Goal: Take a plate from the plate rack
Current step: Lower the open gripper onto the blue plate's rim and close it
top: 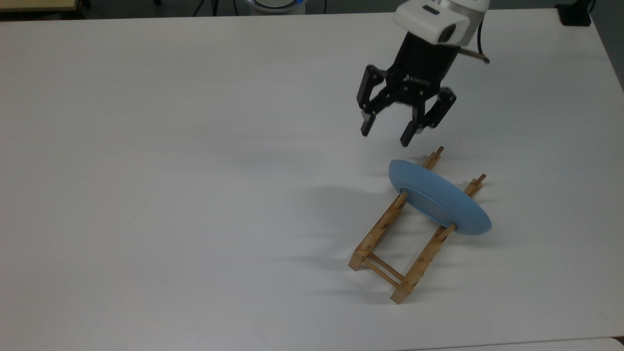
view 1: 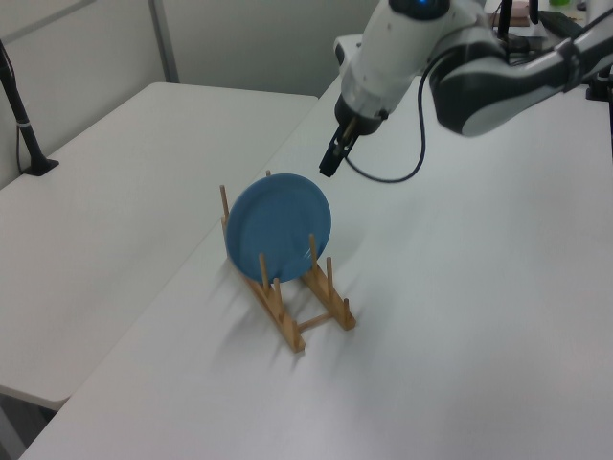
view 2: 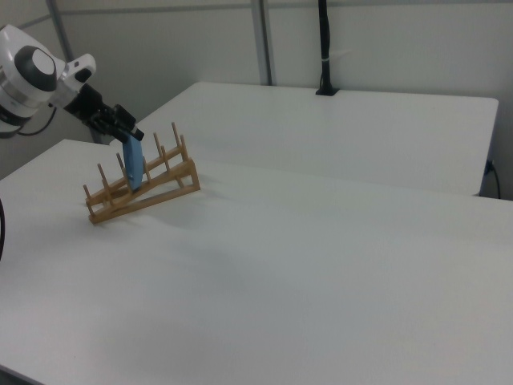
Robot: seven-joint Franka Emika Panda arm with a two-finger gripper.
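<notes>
White arm (view 1: 412,38) w/ dark-grey joints, black cable, black ROBOTIQ-marked tool (top: 386,131).

White table (top: 170,170), wooden plate rack (top: 385,253) standing on it, near the top view's right

The round matte plate (top: 441,202) is an even light blue with no pattern — the same plain blue on both faces. The small wooden plate rack (top: 407,234) is light brown, its rails and pegs one honey tone. The two-finger gripper (top: 385,135) is black with small white lettering on its body, below a white arm housing (top: 438,17) — all over a plain white table (top: 170,170).
</notes>
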